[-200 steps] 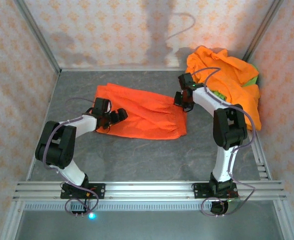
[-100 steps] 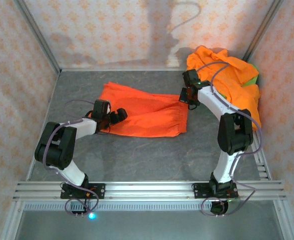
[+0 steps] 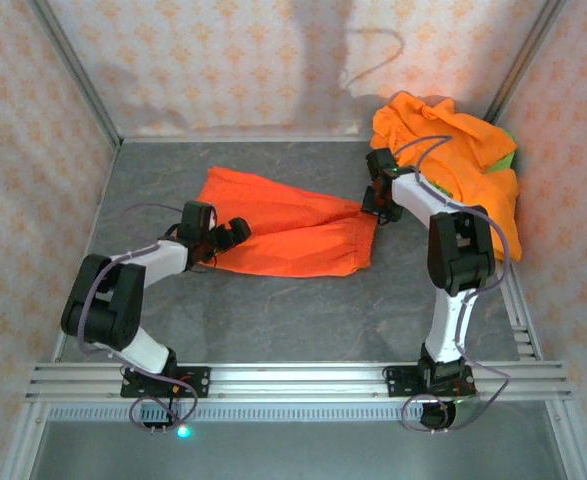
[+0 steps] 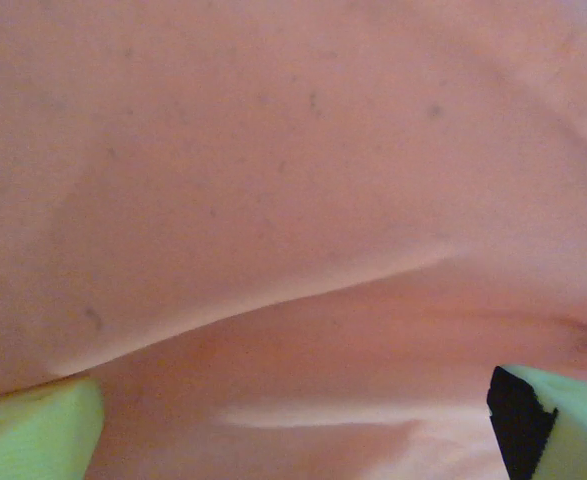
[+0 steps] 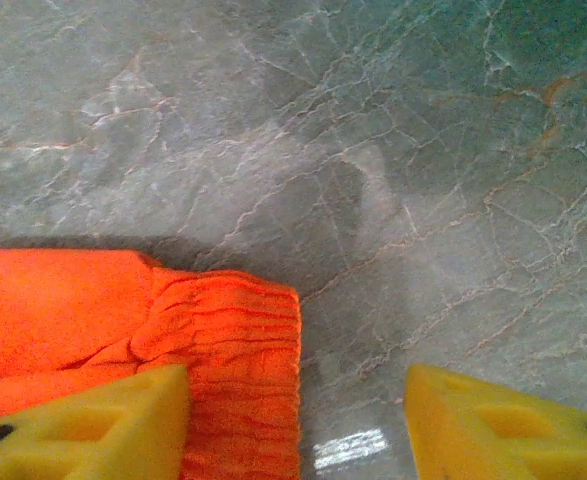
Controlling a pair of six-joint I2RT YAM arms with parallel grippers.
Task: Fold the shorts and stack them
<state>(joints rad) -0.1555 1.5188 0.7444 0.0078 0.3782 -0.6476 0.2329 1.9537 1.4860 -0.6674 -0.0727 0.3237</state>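
Note:
One pair of bright orange shorts (image 3: 283,225) lies spread flat in the middle of the grey table. My left gripper (image 3: 235,232) hovers low over its left part, open; in the left wrist view the orange cloth (image 4: 273,200) lies close under the gripper (image 4: 293,430), whose fingertips (image 4: 33,430) stand wide apart. My right gripper (image 3: 378,200) is at the gathered waistband's back right corner. It is open (image 5: 293,430), and the waistband corner (image 5: 223,340) lies on the table by its left finger (image 5: 83,420), ungripped. More orange shorts (image 3: 453,150) and a lime-green pair (image 3: 503,160) are heaped at the back right.
Patterned walls close the table (image 3: 273,320) on the left, back and right. An aluminium rail (image 3: 293,380) with both arm bases runs along the near edge. Bare grey table lies in front of the spread shorts and beside the waistband (image 5: 423,200).
My right gripper drew the waistband corner to the right, then opened and let it go. The shorts now lie stretched flatter. My left gripper shifted slightly left and stayed open.

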